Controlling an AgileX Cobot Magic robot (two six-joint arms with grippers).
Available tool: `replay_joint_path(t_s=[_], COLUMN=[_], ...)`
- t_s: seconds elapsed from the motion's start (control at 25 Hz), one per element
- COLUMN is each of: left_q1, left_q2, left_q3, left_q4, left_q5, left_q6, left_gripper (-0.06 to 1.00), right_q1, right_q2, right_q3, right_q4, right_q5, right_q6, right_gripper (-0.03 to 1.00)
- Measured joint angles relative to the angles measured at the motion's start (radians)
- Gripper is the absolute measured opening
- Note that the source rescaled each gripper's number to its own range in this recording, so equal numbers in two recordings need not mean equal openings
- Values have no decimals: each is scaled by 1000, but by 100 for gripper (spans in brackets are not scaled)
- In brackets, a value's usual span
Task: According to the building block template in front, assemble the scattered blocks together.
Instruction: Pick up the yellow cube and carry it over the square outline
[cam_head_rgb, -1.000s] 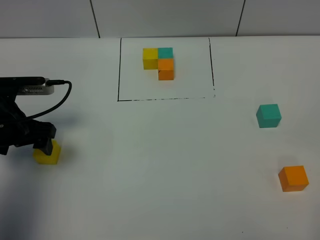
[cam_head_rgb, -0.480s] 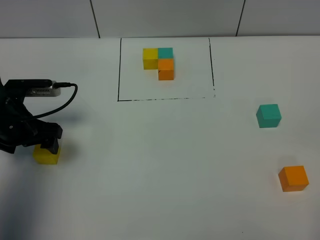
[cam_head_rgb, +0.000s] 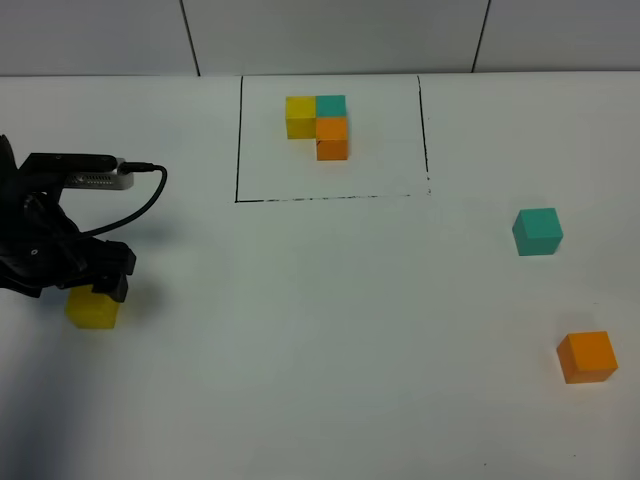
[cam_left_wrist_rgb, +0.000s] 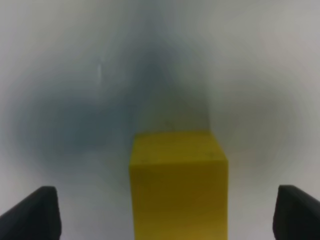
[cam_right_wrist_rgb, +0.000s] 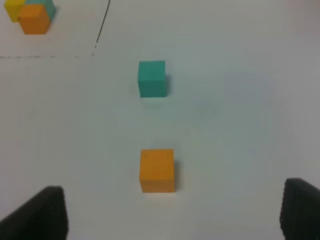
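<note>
The building block template (cam_head_rgb: 318, 125) is a yellow, teal and orange L-cluster inside a thin black rectangle at the back centre; it also shows as the template (cam_right_wrist_rgb: 30, 15). Of the scattered blocks, the yellow cube (cam_head_rgb: 92, 309) lies at the left. My left gripper (cam_head_rgb: 98, 290) hangs just over it, open, its fingertips (cam_left_wrist_rgb: 42, 212) wide on either side of the yellow cube (cam_left_wrist_rgb: 177, 185). The teal cube (cam_head_rgb: 538, 231) and orange cube (cam_head_rgb: 587, 356) sit apart at the right. My right gripper (cam_right_wrist_rgb: 172, 215) is open and empty, short of the orange cube (cam_right_wrist_rgb: 157, 170) and teal cube (cam_right_wrist_rgb: 152, 78).
The white table (cam_head_rgb: 320, 330) spreads between the left and right blocks. A black cable (cam_head_rgb: 140, 200) loops from the left arm's wrist camera. A tiled wall runs along the table's far edge.
The left arm has shifted slightly to the right above the yellow cube. The cubes and the template have stayed put.
</note>
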Motion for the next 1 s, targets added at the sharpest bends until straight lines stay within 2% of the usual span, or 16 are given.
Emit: replay_joint_path(t_s=[0.32, 0.44, 0.52, 0.56, 0.68, 0.72, 0.76, 0.88, 1.0], left_q1=[-4, -5, -5, -5, -5, -5, -5, -5, -20], left_q2=[87, 109, 113, 113, 113, 113, 113, 114, 114], left_q3=[0, 0, 0, 0, 0, 0, -1, -6, -36], left_q4=[8, 5, 5, 5, 4, 4, 3, 4, 32], left_q5=[-15, -20, -21, -21, -21, -17, -11, 9, 74], left_q6=[-16, -21, -22, -22, -23, -23, -23, -16, 51], left_gripper=[98, 91, 80, 71, 30, 11, 0, 1, 1], right_q1=[0, 0, 0, 0, 0, 0, 0, 0, 0], right_q2=[0, 0, 0, 0, 0, 0, 0, 0, 0], right_q3=[0, 0, 0, 0, 0, 0, 0, 0, 0], right_q4=[0, 0, 0, 0, 0, 0, 0, 0, 0], right_q5=[0, 0, 0, 0, 0, 0, 0, 0, 0], right_q6=[0, 0, 0, 0, 0, 0, 0, 0, 0], right_gripper=[72, 72, 72, 72, 72, 72, 72, 72, 72])
